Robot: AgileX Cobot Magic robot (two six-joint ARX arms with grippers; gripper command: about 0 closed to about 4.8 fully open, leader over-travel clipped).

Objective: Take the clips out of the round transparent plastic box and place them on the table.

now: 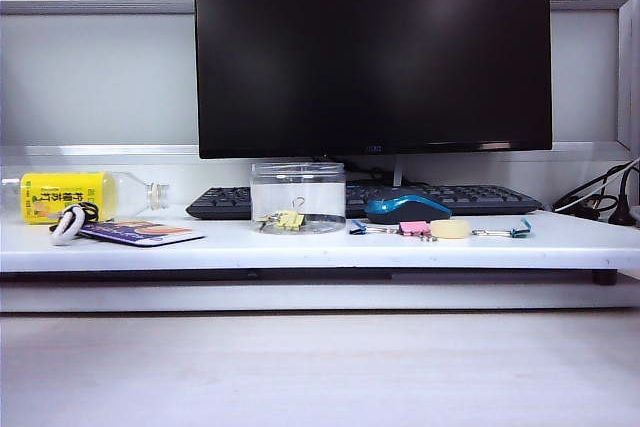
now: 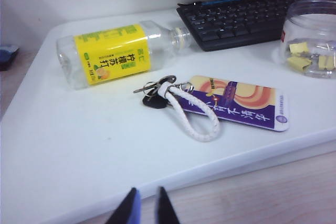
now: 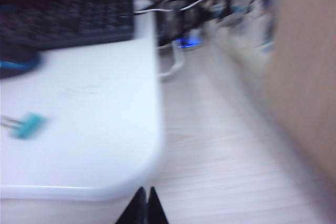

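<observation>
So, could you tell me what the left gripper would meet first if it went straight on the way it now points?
Probably the front edge of the table, then the white braided key loop. The left gripper, slightly parted, holds nothing; depth is unclear.

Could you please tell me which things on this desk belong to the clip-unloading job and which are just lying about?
Job: yellow clips inside the round clear box; white table; left gripper and right gripper, both back at the near edge.

Lying about: bottle, keys, card, keyboard, mouse, pink clip, teal clip, monitor.
</observation>
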